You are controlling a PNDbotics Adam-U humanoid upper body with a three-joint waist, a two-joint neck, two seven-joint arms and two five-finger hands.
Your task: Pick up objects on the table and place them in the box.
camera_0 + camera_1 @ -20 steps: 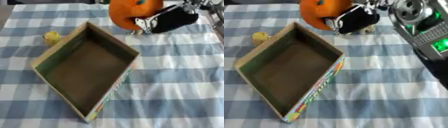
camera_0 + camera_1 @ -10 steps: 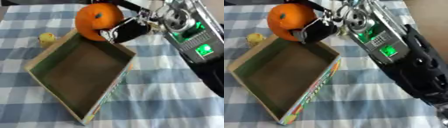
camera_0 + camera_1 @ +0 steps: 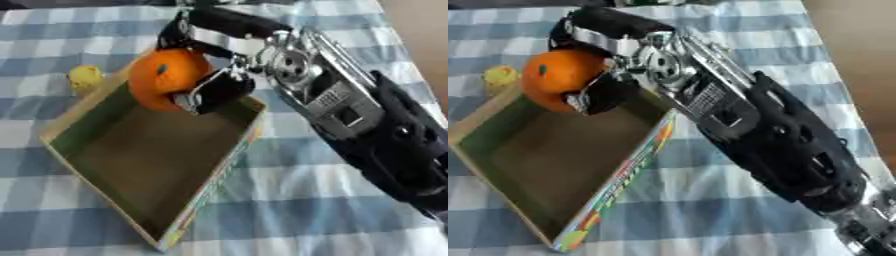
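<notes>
— Since 1 second ago, what has moved?

— Right hand (image 3: 214,90) and the orange (image 3: 166,77) it carries have travelled from beyond the far corner of the box (image 3: 114,200) to over its far end. The arm now stretches in from the lower right across the blue-and-white checked cloth (image 3: 289,210) covering the surface.

— How does the hand hold the fruit?

— Its dark fingers are curled round the orange, 1 part over the top and another wrapped against the right side. The orange sits in that clasp, overlapping the box's far rim and upper inner wall. Whether it touches the cardboard cannot be told.

— And the box itself?

— Open brown cardboard, lying askew on the cloth, 1 corner pointing toward the camera. Its outer side, facing lower right, carries a colourful printed strip. Nothing can be seen lying on its floor.

— Anything else on the surface?

— 1 small yellow object (image 3: 86,76), rounded, just outside the box's far left wall, resting on the cloth. What it is cannot be made out.

— The left hand?

— Neither eye view shows it.
</notes>
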